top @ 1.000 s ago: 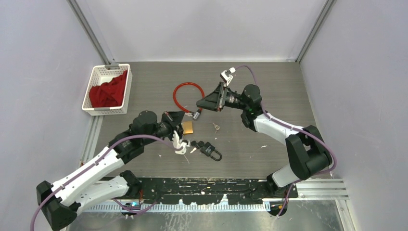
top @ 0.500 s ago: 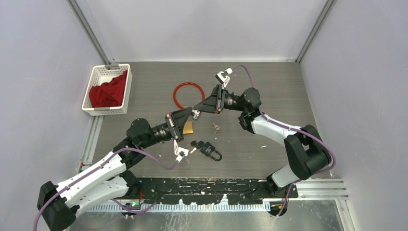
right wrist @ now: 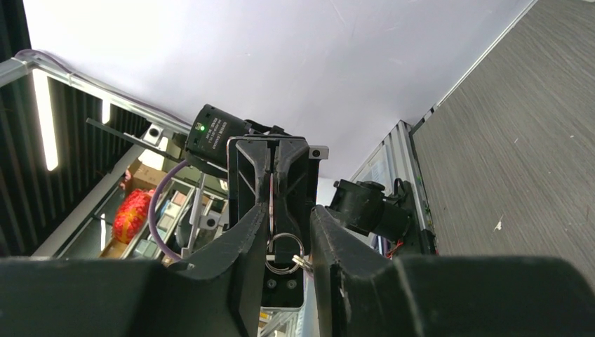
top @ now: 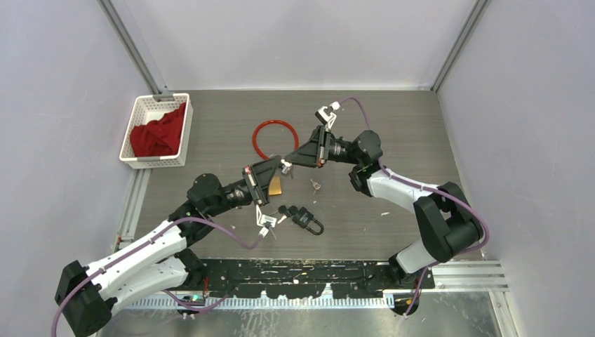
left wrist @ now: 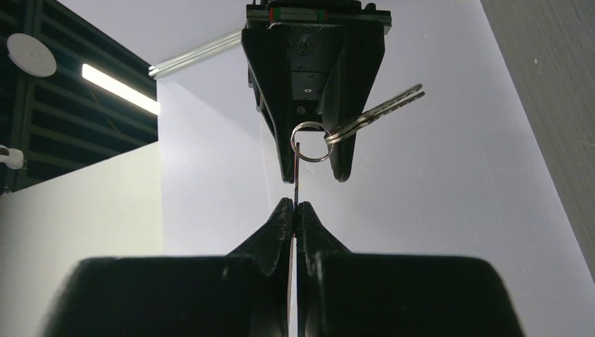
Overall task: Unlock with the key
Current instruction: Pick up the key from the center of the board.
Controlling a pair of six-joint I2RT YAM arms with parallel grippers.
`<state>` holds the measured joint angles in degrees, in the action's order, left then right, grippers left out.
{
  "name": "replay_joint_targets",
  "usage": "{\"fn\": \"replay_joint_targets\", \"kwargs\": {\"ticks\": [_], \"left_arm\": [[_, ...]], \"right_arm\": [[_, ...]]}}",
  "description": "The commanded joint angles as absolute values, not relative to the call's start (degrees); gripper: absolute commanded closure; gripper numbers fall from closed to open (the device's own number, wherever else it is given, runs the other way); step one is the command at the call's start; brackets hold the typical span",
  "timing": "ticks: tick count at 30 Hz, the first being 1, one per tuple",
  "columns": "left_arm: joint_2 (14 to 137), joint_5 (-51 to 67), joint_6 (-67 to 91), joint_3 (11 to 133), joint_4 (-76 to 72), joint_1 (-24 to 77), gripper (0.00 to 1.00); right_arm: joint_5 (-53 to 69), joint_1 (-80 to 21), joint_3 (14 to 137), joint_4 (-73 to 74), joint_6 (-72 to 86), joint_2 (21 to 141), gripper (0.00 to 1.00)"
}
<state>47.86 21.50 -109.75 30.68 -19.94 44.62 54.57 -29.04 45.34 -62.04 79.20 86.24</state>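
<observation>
Two robot arms meet tip to tip above a table. The left pincer [left wrist: 295, 206] is clenched on the key [left wrist: 297, 175] by its blade. The right pincer [right wrist: 289, 214] faces it, jaws apart astride the key ring [left wrist: 311, 142]. The black padlock [top: 306, 219] lies below both. For a clean handover, the right pincer should pinch the key's head squarely, not the loose ring.

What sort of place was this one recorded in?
Probably a lab robot test cell: a table walled by plain white panels on metal framing, with practice props laid out, a padlock and a red cable loop.
</observation>
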Motion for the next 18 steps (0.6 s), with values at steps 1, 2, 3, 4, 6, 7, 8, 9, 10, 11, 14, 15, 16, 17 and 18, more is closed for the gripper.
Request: {"fn": "replay_joint_targets", "kwargs": {"ticks": [1, 2, 3, 4, 6, 7, 8, 9, 10, 11, 14, 15, 16, 17, 18], "left_arm": [[48.0, 20.8, -111.4, 30.7, -24.9, 44.8, 1.0], [48.1, 20.6, -111.4, 30.8, -24.9, 44.8, 1.0], [48.2, 20.3, -111.5, 30.7, -24.9, 44.8, 1.0], [48.3, 20.2, -111.5, 30.7, -24.9, 44.9, 1.0], [48.4, 20.0, -111.7, 30.7, -24.7, 44.9, 1.0], [48.5, 19.9, -111.8, 30.7, -24.8, 44.8, 1.0], [48.5, 19.9, -111.9, 30.7, -24.7, 44.8, 1.0], [48.5, 19.6, -112.0, 30.7, -24.7, 44.9, 1.0], [48.6, 19.4, -112.0, 30.6, -24.6, 44.8, 1.0], [48.6, 19.1, -112.1, 30.7, -24.5, 44.9, 1.0], [48.7, 17.3, -112.1, 31.0, -23.0, 44.9, 1.0], [49.0, 16.3, -111.8, 31.3, -22.2, 44.8, 1.0], [49.3, 15.1, -111.4, 31.5, -21.7, 44.8, 0.98], [49.7, 13.7, -110.8, 31.6, -21.2, 44.9, 0.88], [50.1, 11.9, -109.9, 32.0, -20.4, 44.8, 0.74]], "right_arm": [[55.7, -28.9, 45.2, -65.3, 80.4, 84.0, 0.66], [56.1, -28.9, 45.2, -65.2, 80.4, 83.9, 0.66], [56.2, -28.9, 45.2, -65.1, 80.2, 83.7, 0.66], [56.2, -28.9, 45.0, -65.1, 80.1, 83.6, 0.66], [56.0, -28.9, 44.8, -65.0, 80.0, 83.4, 0.7], [55.9, -28.9, 44.7, -65.0, 79.9, 83.3, 0.74], [55.7, -28.9, 44.7, -65.1, 79.8, 83.2, 0.79], [55.4, -28.9, 44.6, -65.1, 79.7, 83.2, 0.85], [55.1, -28.9, 44.6, -65.1, 79.5, 83.1, 0.95], [54.8, -28.9, 44.6, -65.1, 79.5, 83.0, 0.99], [53.8, -28.8, 44.5, -63.8, 78.1, 82.0, 0.99], [53.7, -28.6, 44.5, -62.7, 77.3, 81.6, 0.99], [53.7, -28.4, 44.6, -61.0, 76.7, 81.2, 0.99], [53.7, -28.1, 44.6, -60.2, 76.2, 81.0, 0.99], [53.8, -27.8, 44.6, -59.4, 75.9, 80.7, 0.99]]}}
